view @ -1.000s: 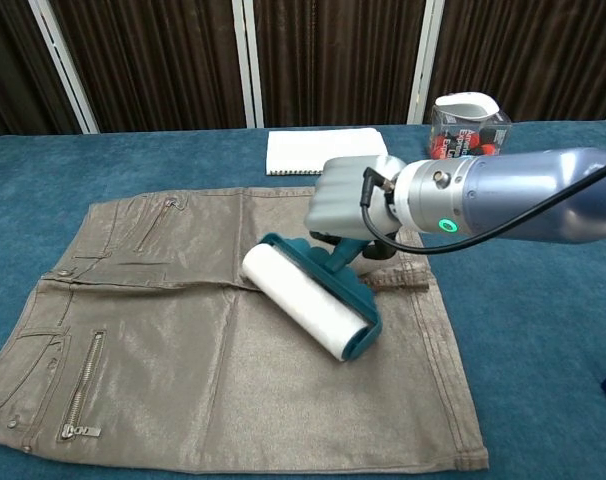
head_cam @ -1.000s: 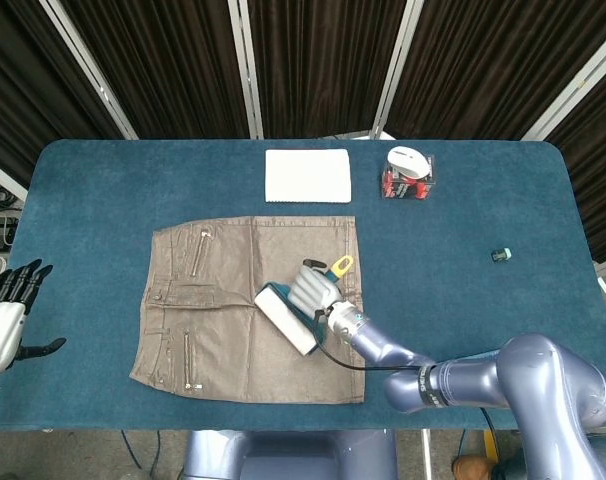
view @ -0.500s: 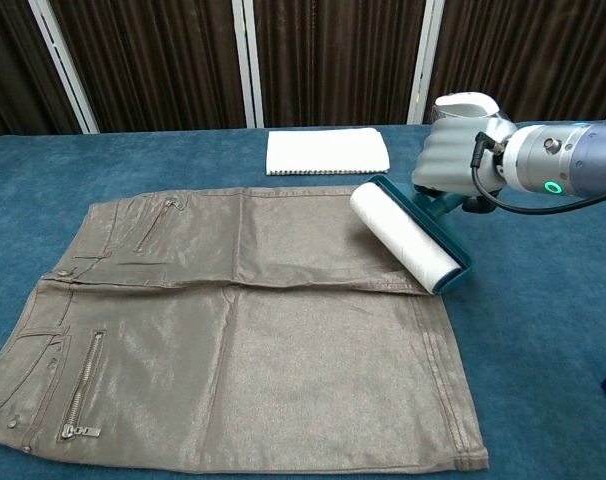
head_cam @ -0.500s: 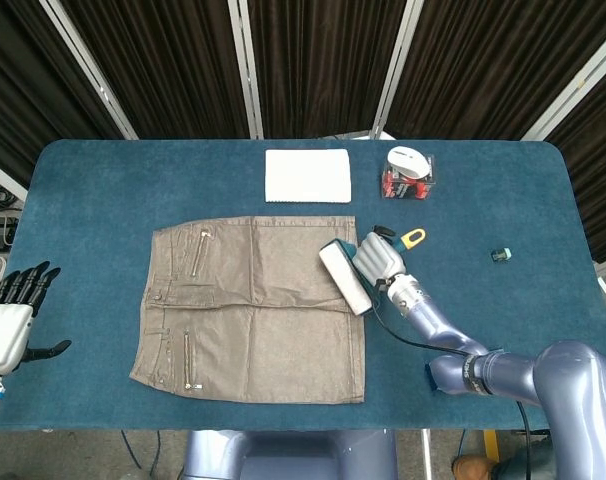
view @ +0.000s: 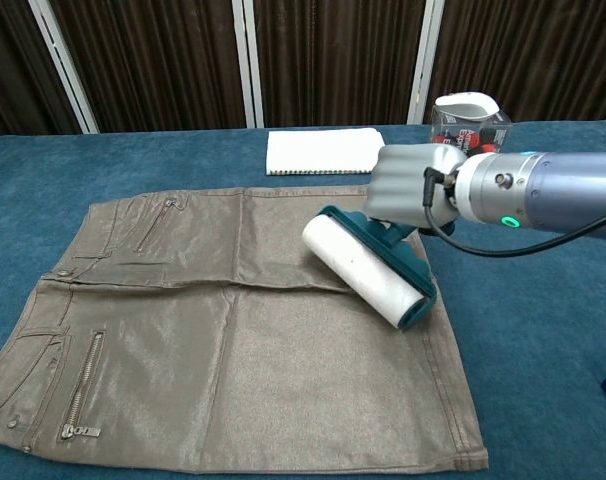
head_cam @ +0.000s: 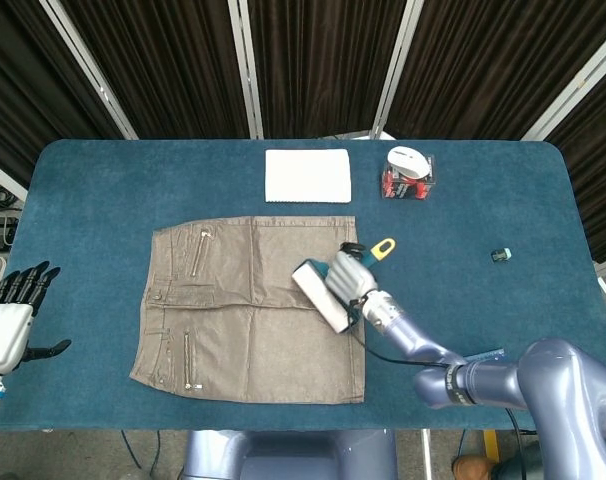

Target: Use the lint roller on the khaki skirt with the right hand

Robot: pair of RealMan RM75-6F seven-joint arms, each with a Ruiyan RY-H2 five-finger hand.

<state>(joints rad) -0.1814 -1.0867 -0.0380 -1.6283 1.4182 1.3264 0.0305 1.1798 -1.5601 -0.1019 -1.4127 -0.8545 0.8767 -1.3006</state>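
The khaki skirt (head_cam: 248, 305) (view: 223, 330) lies flat on the blue table, zips toward its left side. My right hand (head_cam: 350, 276) (view: 408, 187) grips the teal handle of the lint roller (head_cam: 320, 296) (view: 367, 270). Its white roll rests on the skirt's right part, near the middle seam. The handle's yellow end loop (head_cam: 382, 246) sticks out behind the hand. My left hand (head_cam: 11, 315) hangs off the table's left edge with fingers spread, holding nothing; the chest view does not show it.
A white spiral notebook lies beyond the skirt. A clear box with a white lid (head_cam: 408, 174) (view: 467, 121) stands at the back right. A small dark object (head_cam: 500, 255) sits on the table (head_cam: 483, 210) at the right.
The right hand swept the roller from mid-skirt out to the skirt's right edge, then back leftward onto the skirt's right part. The left hand stayed put.
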